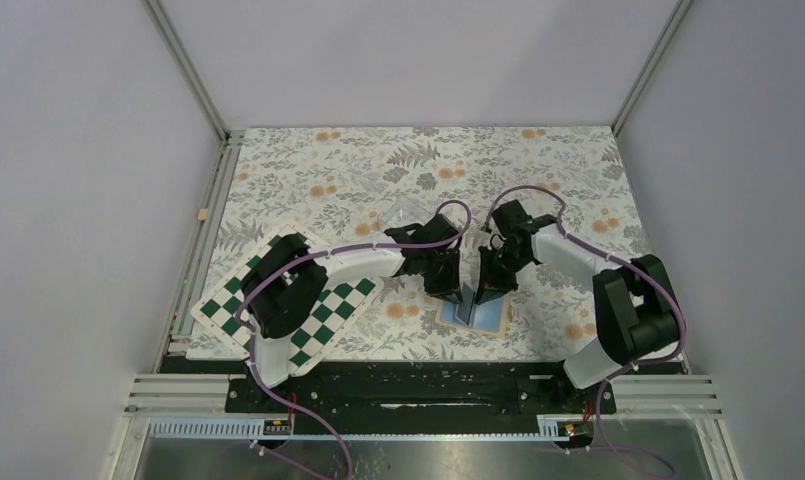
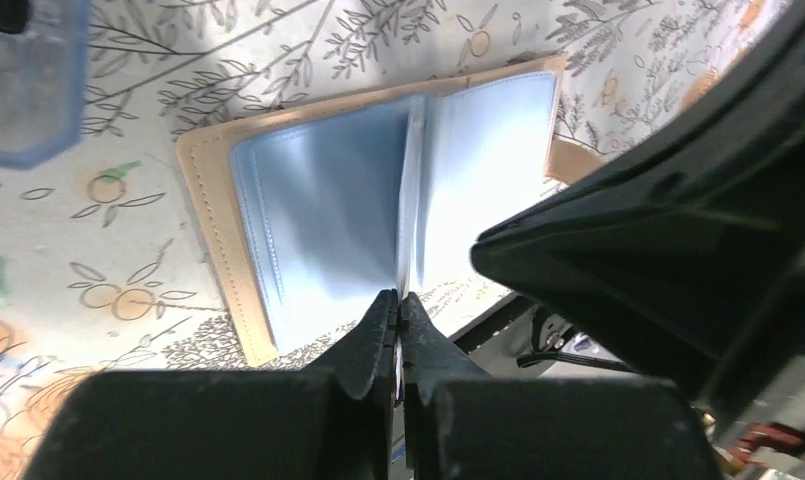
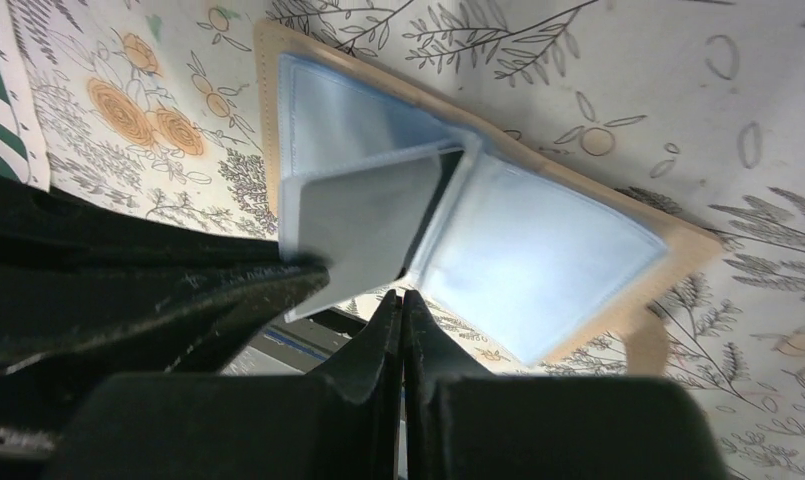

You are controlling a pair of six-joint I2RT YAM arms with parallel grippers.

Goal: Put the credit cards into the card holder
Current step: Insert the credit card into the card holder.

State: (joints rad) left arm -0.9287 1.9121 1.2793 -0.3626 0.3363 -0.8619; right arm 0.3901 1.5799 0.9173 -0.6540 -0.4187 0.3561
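Note:
The card holder (image 1: pixel 490 320) lies open on the floral cloth near the front edge, tan outside and light blue inside (image 2: pixel 318 200) (image 3: pixel 538 250). One inner leaf (image 3: pixel 363 225) stands up from its spine, seen edge-on in the left wrist view (image 2: pixel 410 180). My left gripper (image 1: pixel 448 290) (image 2: pixel 398 297) is shut on that leaf's free edge. Just right of it, my right gripper (image 1: pixel 493 287) (image 3: pixel 403 295) hangs over the spine, shut, with nothing visible beyond its tips. No credit cards are in view.
A green-and-white chequered board (image 1: pixel 323 315) lies at the front left under the left arm. A clear plastic box (image 1: pixel 403 215) (image 2: pixel 28 80) sits behind the grippers. The black rail (image 1: pixel 428 385) runs along the table's near edge, close to the wallet.

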